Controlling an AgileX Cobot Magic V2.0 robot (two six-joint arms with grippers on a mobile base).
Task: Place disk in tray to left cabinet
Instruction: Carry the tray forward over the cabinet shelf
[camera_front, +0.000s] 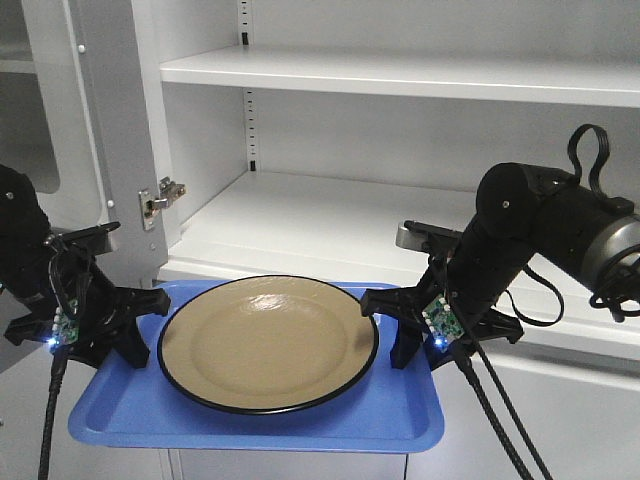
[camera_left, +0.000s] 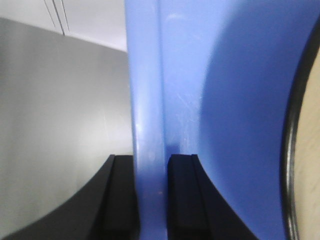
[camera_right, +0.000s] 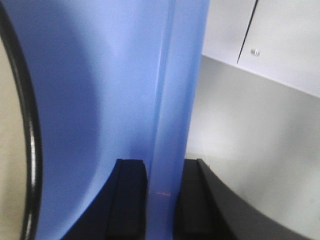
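Tray (camera_front: 250, 425) is carried level between my two hands, long axis running side to side, at an angle to the shelf front. My left hand (camera_front: 125, 318) is clamped on the left rim, my right hand (camera_front: 395, 312) on the right rim; both wrist views show the blue rim pinched between the jaws. Disk (camera_front: 268, 342) lies flat at the tray's centre, apart from both hands. The cabinet (camera_front: 330, 120) stands open straight ahead. Lower shelf (camera_front: 300, 225) is bare, just beyond the tray's far edge and, in my judgement, wide enough to take it. The door hinge (camera_front: 158, 200) at left is the nearest obstruction.
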